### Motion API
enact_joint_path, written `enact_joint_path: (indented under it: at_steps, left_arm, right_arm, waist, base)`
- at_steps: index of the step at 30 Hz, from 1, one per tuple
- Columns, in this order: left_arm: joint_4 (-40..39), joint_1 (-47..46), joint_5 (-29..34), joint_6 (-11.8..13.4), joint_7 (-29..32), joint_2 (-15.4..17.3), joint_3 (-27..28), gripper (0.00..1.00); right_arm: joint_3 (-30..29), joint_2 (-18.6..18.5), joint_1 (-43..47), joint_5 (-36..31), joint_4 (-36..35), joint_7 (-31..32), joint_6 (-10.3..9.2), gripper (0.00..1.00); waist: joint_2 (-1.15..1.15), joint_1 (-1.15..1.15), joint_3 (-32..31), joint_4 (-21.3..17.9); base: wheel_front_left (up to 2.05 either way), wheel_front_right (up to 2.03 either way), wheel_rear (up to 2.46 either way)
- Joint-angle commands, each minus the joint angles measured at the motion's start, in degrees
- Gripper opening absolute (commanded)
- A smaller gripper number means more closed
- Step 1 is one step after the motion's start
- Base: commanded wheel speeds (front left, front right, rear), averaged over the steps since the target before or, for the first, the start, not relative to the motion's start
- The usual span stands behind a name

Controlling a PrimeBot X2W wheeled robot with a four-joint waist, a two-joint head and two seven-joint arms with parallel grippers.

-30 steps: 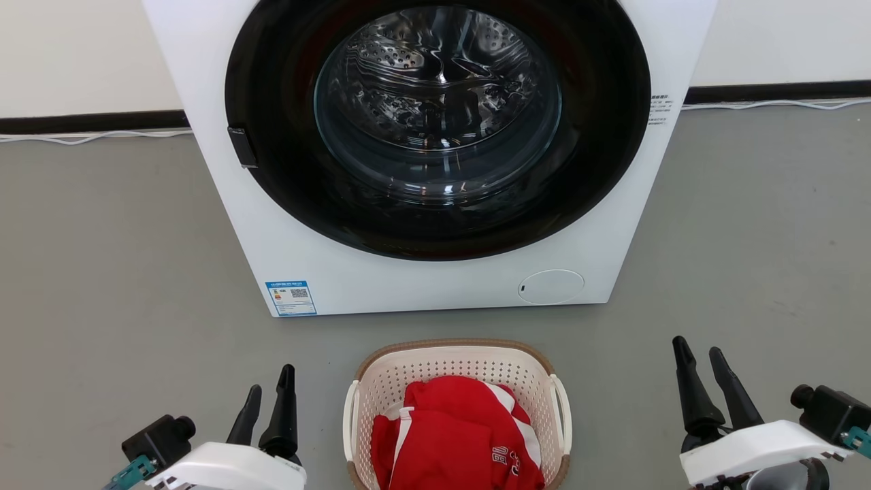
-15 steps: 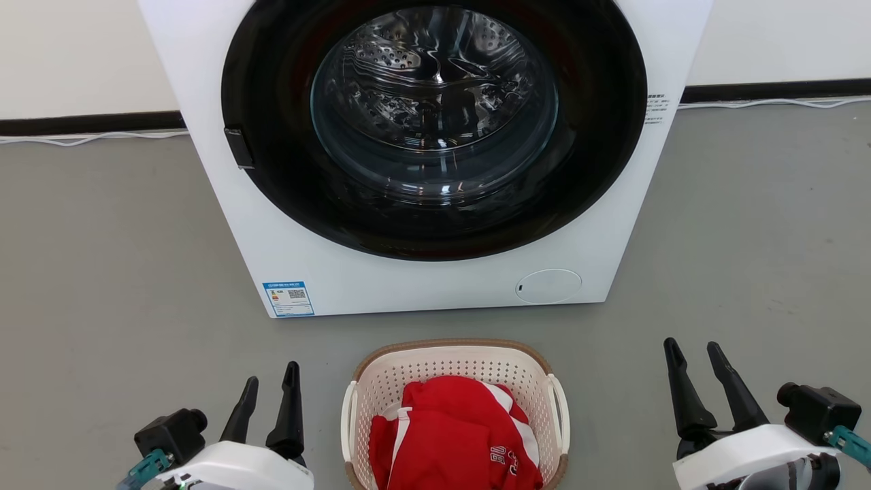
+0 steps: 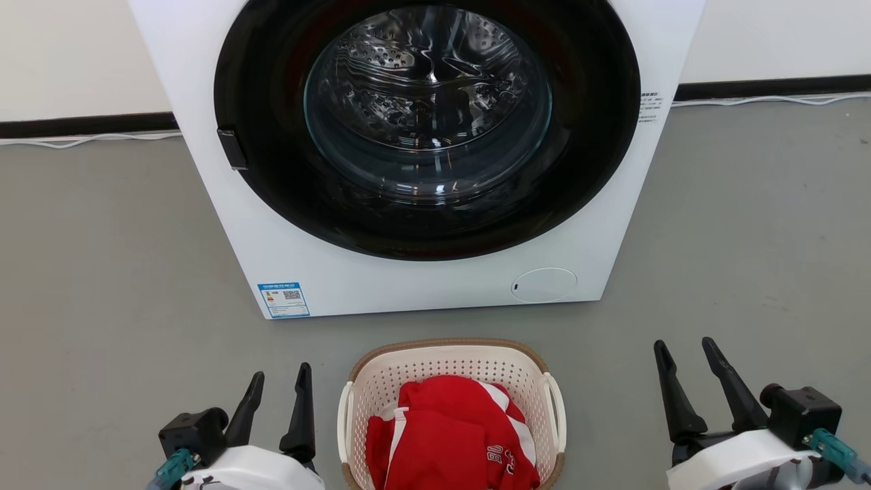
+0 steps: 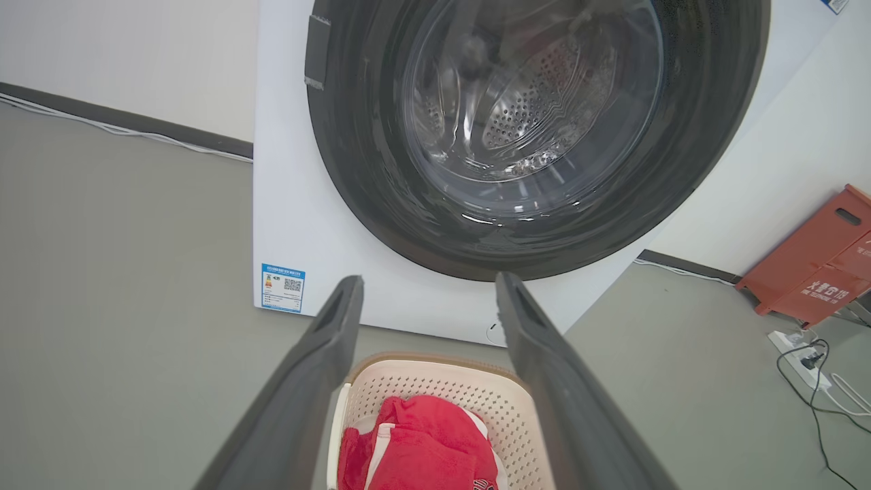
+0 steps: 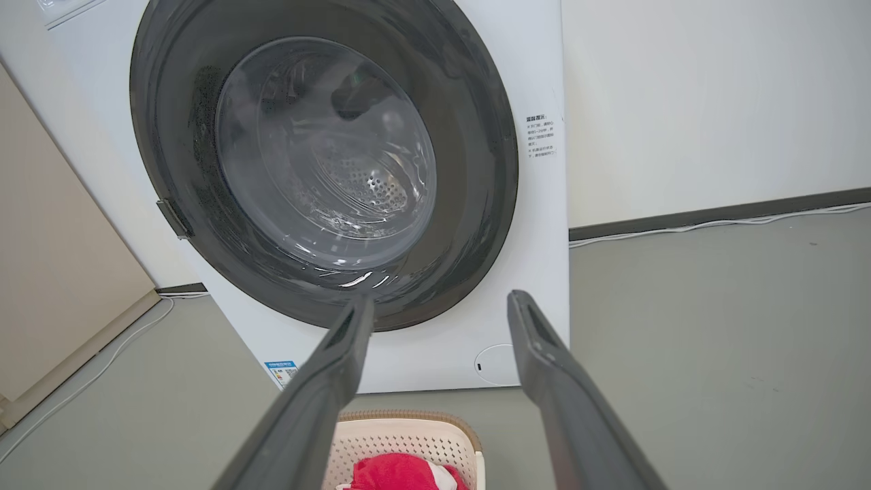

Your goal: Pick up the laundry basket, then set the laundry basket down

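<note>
The laundry basket (image 3: 442,367) stood upright on the grey floor (image 3: 102,272) just before the washing machine (image 3: 408,286), its 2 white handles (image 3: 343,422) facing left and right, long axis unclear, a red garment (image 3: 449,435) inside. The left gripper (image 3: 282,371) and right gripper (image 3: 683,342) flanked it, fingers (image 3: 299,408) apart, holding nothing.

Cream plastic laundry basket (image 3: 446,364) w/ smooth perforated walls & brown woven-look rim; red garment (image 3: 442,442) in it is soft cloth w/ white trim. White glossy casing on washing machine (image 3: 408,286), glossy black door ring (image 3: 272,184), clear glass window (image 3: 425,156), shiny perforated metal drum (image 3: 422,68) behind. Grey floor (image 3: 102,272) is matt, faintly mottled; left gripper (image 3: 281,373) & right gripper (image 3: 683,344) have dark matt fingers (image 3: 301,415), smooth white shells.
</note>
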Motion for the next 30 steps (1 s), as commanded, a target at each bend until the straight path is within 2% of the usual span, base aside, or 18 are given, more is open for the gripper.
enact_joint_path:
  at_steps: [1, 19, 30]
  left_arm:
    - [-1.6, -1.2, 2.3, 0.5, -1.0, 0.5, 1.2, 1.0]
    - [-0.9, -1.3, 13.2, 1.1, -3.8, 0.6, 0.5, 1.0]
    - [-0.6, -1.2, 13.0, 0.8, -3.8, 0.6, 0.6, 1.0]
  right_arm:
    - [1.4, -1.0, -0.7, -2.4, -1.3, -1.2, 0.36, 1.0]
    - [2.0, -1.4, -0.6, -13.4, -1.0, -4.0, 0.42, 1.0]
    - [1.8, -1.1, -0.5, -13.1, -0.9, -4.0, 0.42, 1.0]
  waist:
    - [0.0, 0.0, 0.0, -0.1]
    - [0.0, 0.0, 0.2, -0.3]
    - [0.0, 0.0, 0.3, 0.0]
  base:
    - [0.0, 0.0, 0.0]
    - [0.0, 0.0, 0.0]
    - [0.0, 0.0, 0.0]
